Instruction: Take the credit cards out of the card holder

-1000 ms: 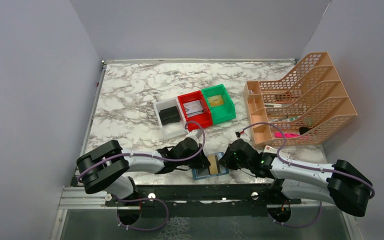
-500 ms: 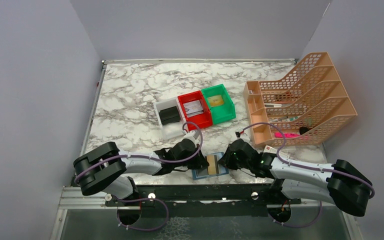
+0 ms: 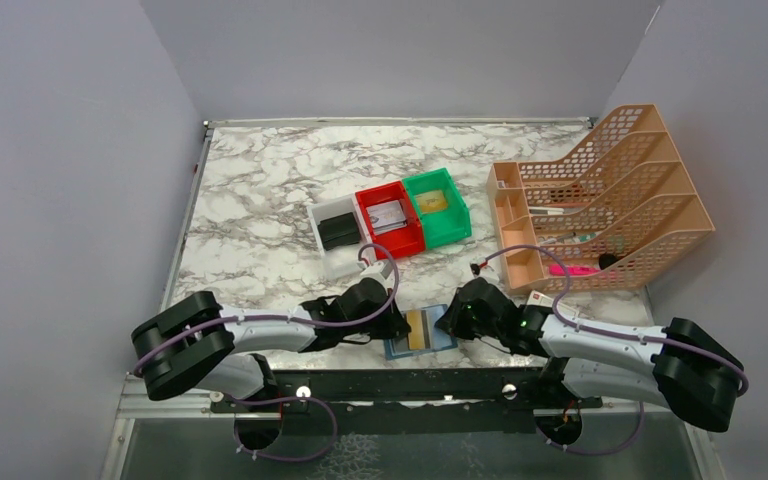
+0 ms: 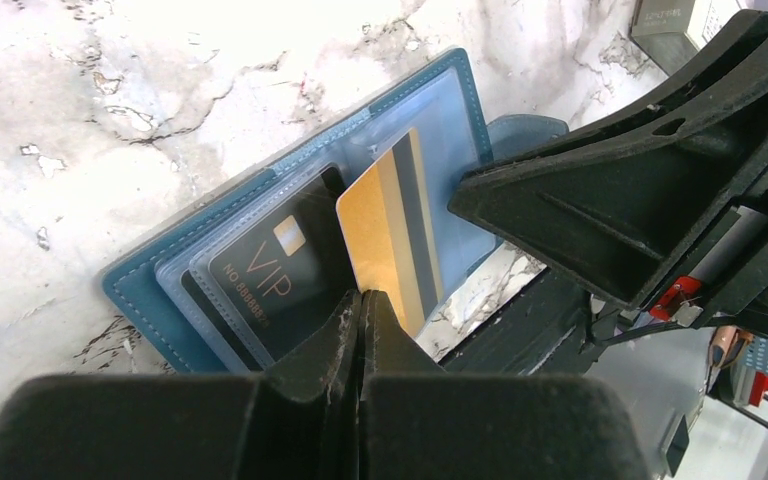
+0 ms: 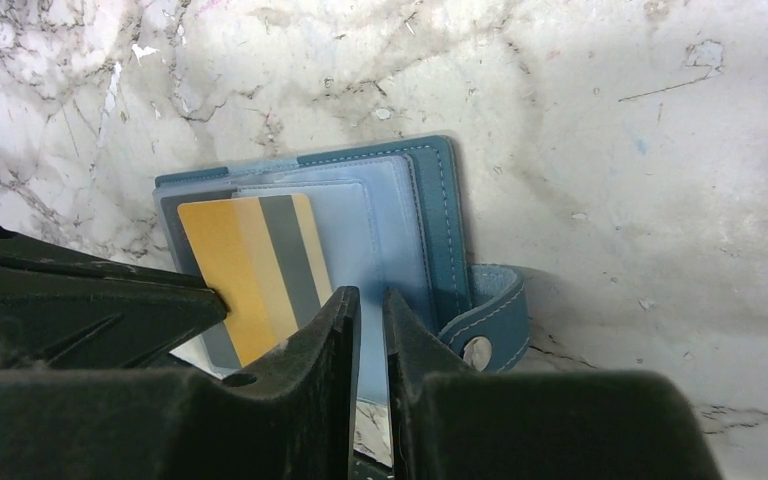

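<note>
- The card holder (image 5: 392,235) is laid open and flat on the marble table (image 5: 610,130), between the two grippers. Its snap tab (image 5: 490,320) is turned out on the side toward the right gripper.
- The left gripper (image 4: 362,300) is clenched fully, its tips pinched on the near corner of a gold striped card (image 4: 388,235).
- The gold card is seen lying tilted across the holder's middle.
- A black card marked VIP (image 4: 270,275) is seated in a clear pocket of the holder, just beside the gold card.
- The right gripper (image 5: 370,300) is set tips-down on the holder's pocket panel with its jaws narrowly parted. Whether anything is pinched cannot be told.
</note>
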